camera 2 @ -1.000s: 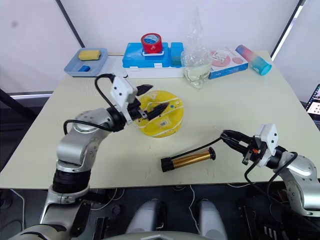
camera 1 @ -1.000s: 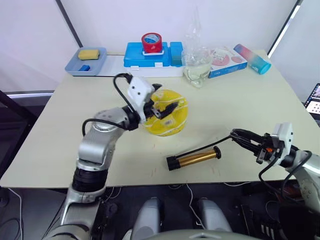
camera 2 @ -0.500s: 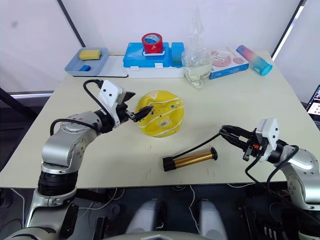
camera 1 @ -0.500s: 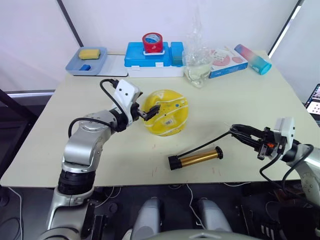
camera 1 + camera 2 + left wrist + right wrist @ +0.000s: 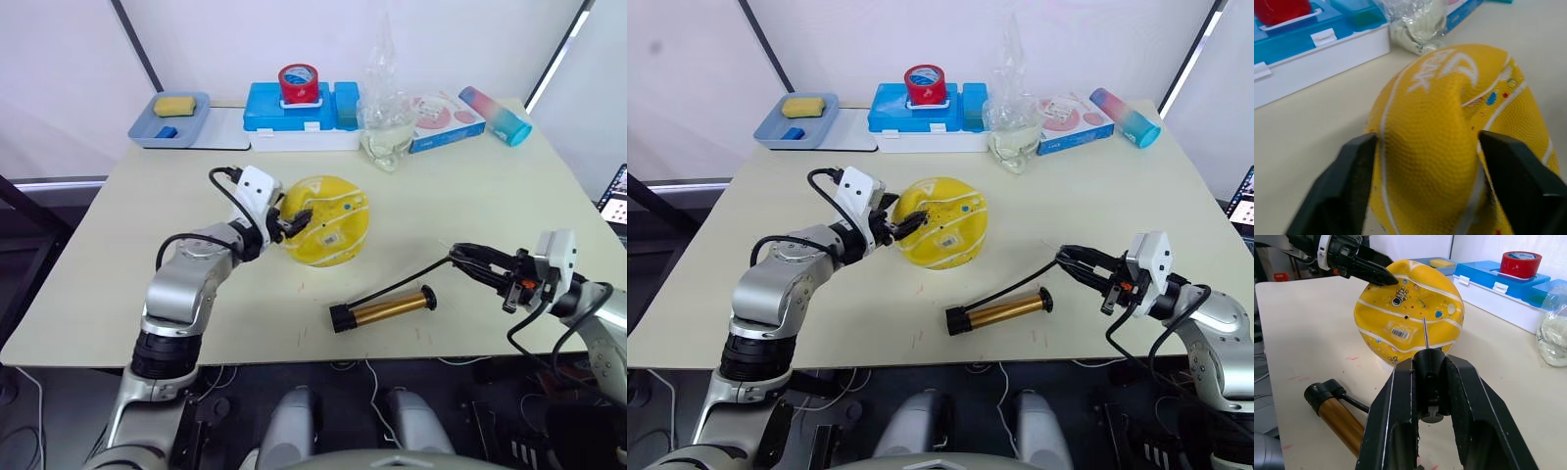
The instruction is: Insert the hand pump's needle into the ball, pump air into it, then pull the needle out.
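The yellow ball [image 5: 331,233] with white seams rests mid-table, dented on its near-left side. My left gripper [image 5: 292,221] is at the ball's left; in the left wrist view its fingers [image 5: 1354,183] press a bulge of the ball [image 5: 1440,142] from both sides. The hand pump [image 5: 382,308] lies with its gold barrel flat on the table in front of the ball. Its black hose [image 5: 411,279] runs to my right gripper [image 5: 462,258], which is shut on the black fitting. The needle [image 5: 1424,333] sticks out of that fitting toward the ball [image 5: 1410,313], still apart from it.
Along the far edge stand a blue tray [image 5: 168,119] with a sponge, a blue box [image 5: 294,108] with a red tape roll [image 5: 298,83], a clear plastic bag [image 5: 384,132], a pink box [image 5: 443,119] and a pink-blue bottle [image 5: 495,115].
The left gripper let the tilted ball settle, drew back a little, then came in again onto the ball's left side. The right gripper with the needle has barely moved.
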`<state>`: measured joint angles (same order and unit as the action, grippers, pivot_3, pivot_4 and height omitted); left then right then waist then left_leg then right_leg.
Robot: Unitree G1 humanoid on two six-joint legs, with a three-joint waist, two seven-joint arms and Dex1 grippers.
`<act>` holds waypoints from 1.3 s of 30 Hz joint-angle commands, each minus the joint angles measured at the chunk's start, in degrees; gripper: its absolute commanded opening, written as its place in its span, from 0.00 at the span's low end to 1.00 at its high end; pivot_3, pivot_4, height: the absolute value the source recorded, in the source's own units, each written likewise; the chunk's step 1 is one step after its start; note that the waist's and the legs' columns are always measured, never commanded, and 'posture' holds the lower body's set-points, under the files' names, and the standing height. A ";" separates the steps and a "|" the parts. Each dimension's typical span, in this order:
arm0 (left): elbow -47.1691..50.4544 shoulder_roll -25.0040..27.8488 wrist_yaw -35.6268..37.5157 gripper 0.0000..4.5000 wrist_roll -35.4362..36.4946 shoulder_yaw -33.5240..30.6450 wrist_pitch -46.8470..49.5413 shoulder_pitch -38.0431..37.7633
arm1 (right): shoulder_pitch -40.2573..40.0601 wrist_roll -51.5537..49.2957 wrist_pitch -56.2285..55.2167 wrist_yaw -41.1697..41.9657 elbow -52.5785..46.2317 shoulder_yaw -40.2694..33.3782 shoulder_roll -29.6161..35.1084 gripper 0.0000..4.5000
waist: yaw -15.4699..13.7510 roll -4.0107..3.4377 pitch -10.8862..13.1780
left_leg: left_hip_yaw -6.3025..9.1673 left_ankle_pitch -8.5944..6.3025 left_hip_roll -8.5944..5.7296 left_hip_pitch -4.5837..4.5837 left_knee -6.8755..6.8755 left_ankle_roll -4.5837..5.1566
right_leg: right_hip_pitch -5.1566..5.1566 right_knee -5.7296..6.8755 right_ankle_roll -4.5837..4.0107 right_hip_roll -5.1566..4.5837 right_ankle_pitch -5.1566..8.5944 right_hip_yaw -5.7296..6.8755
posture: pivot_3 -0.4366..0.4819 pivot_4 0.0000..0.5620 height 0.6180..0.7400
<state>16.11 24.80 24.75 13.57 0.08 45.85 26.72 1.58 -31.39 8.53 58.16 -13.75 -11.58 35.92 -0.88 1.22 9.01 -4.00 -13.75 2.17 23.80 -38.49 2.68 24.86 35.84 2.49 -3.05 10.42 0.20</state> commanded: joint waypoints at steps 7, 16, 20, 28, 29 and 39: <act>0.85 -4.80 -3.21 0.01 0.84 -0.65 -1.66 -0.37 | 2.80 -4.05 8.16 -2.95 -5.15 1.45 0.80 0.08 | -0.07 0.02 0.01 | 0.00 0.00 0.00 0.00 0.00 0.00 | 0.00 0.00 -0.11 0.00 -0.07 -0.01 | 0.48 0.27 1.00; -0.55 -7.23 -2.42 0.01 0.89 -1.06 -6.46 -1.69 | 11.98 -3.80 22.92 -11.26 -7.67 6.82 1.11 0.08 | -0.08 0.03 0.00 | 0.03 0.00 -0.03 0.01 -0.02 0.00 | -0.01 0.01 -0.13 0.00 -0.09 -0.02 | 0.48 0.27 1.00; -2.39 -7.46 -1.64 0.01 0.65 -0.94 -9.02 -1.43 | 17.80 -5.00 30.81 -14.01 -7.87 9.37 1.44 0.08 | -0.04 0.03 0.00 | 0.02 0.00 -0.03 0.02 -0.02 0.00 | -0.01 0.00 -0.14 -0.01 -0.09 -0.02 | 0.48 0.27 1.00; -3.67 -8.39 -1.69 0.01 0.55 -0.66 -10.06 -1.80 | 29.59 -4.94 41.24 -13.93 -3.75 14.86 0.59 0.08 | -0.06 0.03 0.00 | 0.03 0.00 -0.03 0.03 -0.02 0.00 | -0.01 0.00 -0.14 -0.01 -0.09 -0.02 | 0.48 0.27 1.00; -3.80 -8.39 -1.73 0.01 0.50 -0.65 -10.12 -1.74 | 30.82 -4.72 42.00 -13.53 -3.25 15.86 0.40 0.08 | -0.06 0.03 0.00 | 0.03 0.00 -0.03 0.03 -0.02 0.00 | -0.01 0.00 -0.14 -0.01 -0.09 -0.02 | 0.48 0.27 1.00; -4.18 -7.94 -2.14 0.01 0.18 -0.82 -10.15 -1.50 | 43.46 2.18 53.60 -18.55 4.67 26.05 -4.64 0.08 | 0.02 0.03 -0.01 | 0.03 0.00 -0.03 0.10 -0.02 0.01 | 0.01 -0.02 -0.04 -0.05 -0.16 0.02 | 0.48 0.27 1.00</act>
<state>10.97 16.98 22.46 13.52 -1.14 36.65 24.59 43.66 -29.43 61.07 39.81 -8.83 14.01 31.78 -0.85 1.25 9.00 -3.99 -13.75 2.14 23.89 -38.51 2.69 24.87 35.82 2.45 -3.10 10.25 0.21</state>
